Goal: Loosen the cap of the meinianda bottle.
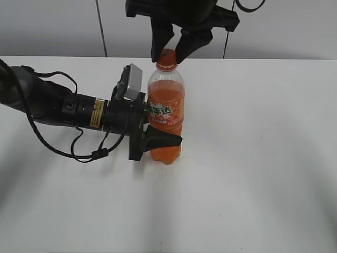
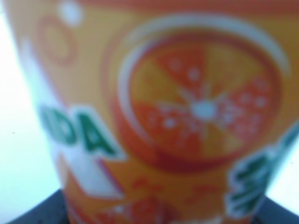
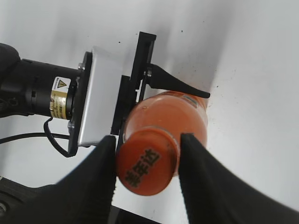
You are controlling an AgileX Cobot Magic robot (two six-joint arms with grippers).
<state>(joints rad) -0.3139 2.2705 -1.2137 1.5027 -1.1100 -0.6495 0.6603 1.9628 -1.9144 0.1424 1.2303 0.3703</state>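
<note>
- Small round orange plastic cap (image 3: 147, 162): seated on the tall clear plastic meinianda bottle (image 1: 166, 113) of orange drink, which stands upright on the white table (image 1: 263, 158).
- My right gripper (image 1: 168, 52): above the bottle, fingers flanking the cap at either side; whether they press it I cannot tell.
- My left gripper (image 1: 158, 141): clamped around the bottle's lower body, below the label.

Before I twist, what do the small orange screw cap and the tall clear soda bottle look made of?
The small orange screw cap looks like opaque moulded plastic, matte, with dark characters printed on top. The tall clear soda bottle looks like thin transparent plastic: orange drink shows through, glossy highlights on the shoulder, a printed film label around its middle.
</note>
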